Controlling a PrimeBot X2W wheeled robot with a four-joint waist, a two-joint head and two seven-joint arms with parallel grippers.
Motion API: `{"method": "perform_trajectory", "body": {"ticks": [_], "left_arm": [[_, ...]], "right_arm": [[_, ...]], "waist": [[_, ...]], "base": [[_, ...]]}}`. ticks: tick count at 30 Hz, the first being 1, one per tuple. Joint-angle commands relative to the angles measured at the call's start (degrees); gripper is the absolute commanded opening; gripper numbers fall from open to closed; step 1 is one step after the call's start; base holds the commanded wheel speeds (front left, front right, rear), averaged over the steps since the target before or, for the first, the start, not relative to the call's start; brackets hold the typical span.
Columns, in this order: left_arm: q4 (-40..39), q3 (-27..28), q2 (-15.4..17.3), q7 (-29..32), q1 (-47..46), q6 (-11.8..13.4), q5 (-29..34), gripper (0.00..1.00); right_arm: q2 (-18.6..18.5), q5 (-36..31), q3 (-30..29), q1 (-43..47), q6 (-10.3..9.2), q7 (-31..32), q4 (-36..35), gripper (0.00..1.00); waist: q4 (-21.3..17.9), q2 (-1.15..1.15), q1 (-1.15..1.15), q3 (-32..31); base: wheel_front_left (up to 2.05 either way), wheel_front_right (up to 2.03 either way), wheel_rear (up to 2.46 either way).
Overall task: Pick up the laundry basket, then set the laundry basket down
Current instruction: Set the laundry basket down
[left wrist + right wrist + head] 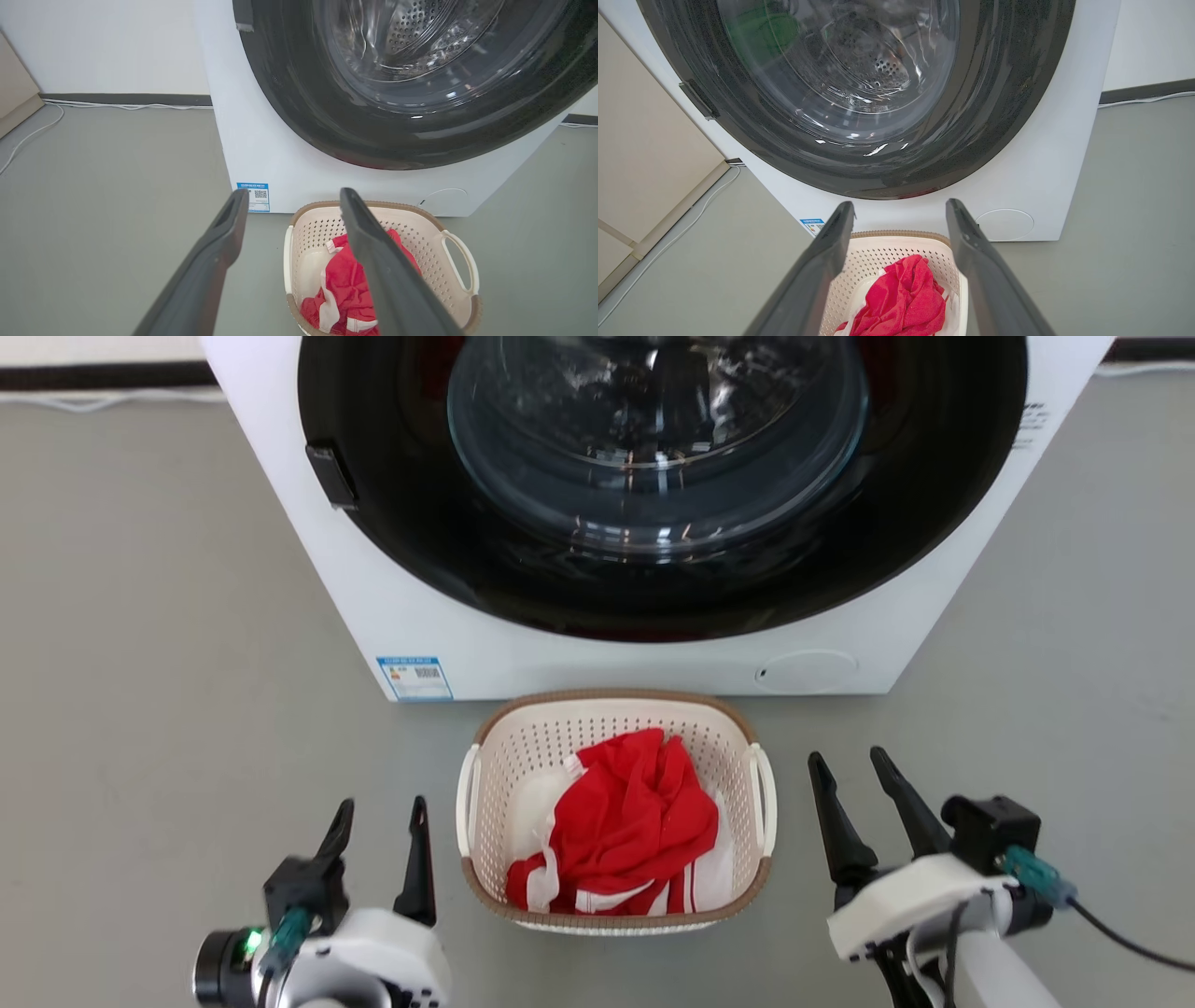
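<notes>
Now my left hand (382,802) is released, its two dark fingers spread and holding nothing, just beside the left side of the laundry basket (532,747) but not touching it. My right hand (848,756) is released too and empty, near the right handle (764,798). Between both hands the laundry basket stands upright on the grey floor (140,663), with a red and white garment (625,821) inside. Close behind it is the white washing machine (523,653) with its round dark door (934,476).
</notes>
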Motion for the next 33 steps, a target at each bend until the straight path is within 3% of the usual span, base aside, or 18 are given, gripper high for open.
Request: {"method": "perform_trajectory", "body": {"ticks": [1, 17, 33], "left_arm": [[-3.8, 2.8, 0.5, -0.3, 1.8, 0.7, 1.0, 1.0], [-11.9, 5.2, -0.4, -0.3, 13.4, 0.8, 3.0, 1.0], [-13.3, 5.4, -0.6, -0.3, 17.4, 0.2, 3.2, 1.0]], "right_arm": [[0.4, 0.6, 1.0, 2.1, 0.36, -0.7, -3.4, 1.0], [0.4, 1.0, -2.1, 14.5, 0.36, -0.7, -12.7, 1.0], [0.4, 1.5, -5.0, 19.1, 0.36, -0.7, -14.3, 1.0]], "waist": [[-0.4, 0.0, 0.0, -1.8], [-1.6, 0.0, 0.0, -9.3], [-2.2, 0.0, 0.0, -12.4]], "base": [[0.0, 0.0, 0.0], [0.0, 0.0, 0.0], [0.0, 0.0, 0.0]]}}
